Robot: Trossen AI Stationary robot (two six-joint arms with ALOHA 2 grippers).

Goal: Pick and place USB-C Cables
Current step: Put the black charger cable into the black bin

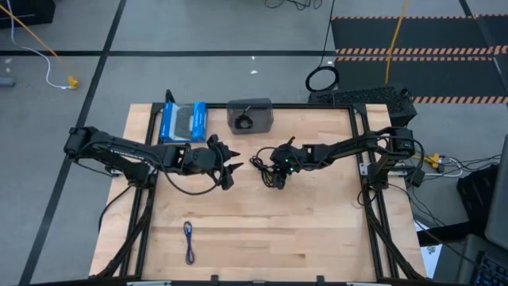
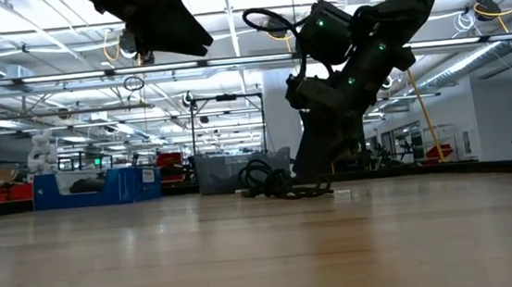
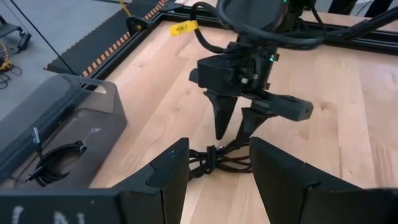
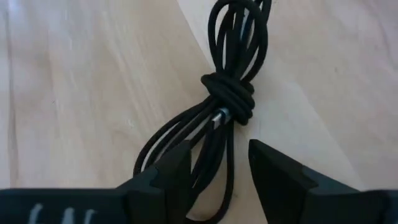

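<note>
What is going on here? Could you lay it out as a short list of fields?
Setting: wooden table, two dark arms
Right end effector: open, lowered over a black bundled cable at mid-table, fingers on either side of it
Left end effector: open, raised above the table, facing the right one
Blue-purple cable: lies alone near the front edge
Grey bin: back edge, a black cable inside
Blue box: beside the bin

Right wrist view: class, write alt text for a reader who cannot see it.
A bundled black cable, wrapped tight around its middle, lies on the pale wooden table. The right gripper is open, its two dark fingers on either side of the bundle's near loops.
</note>
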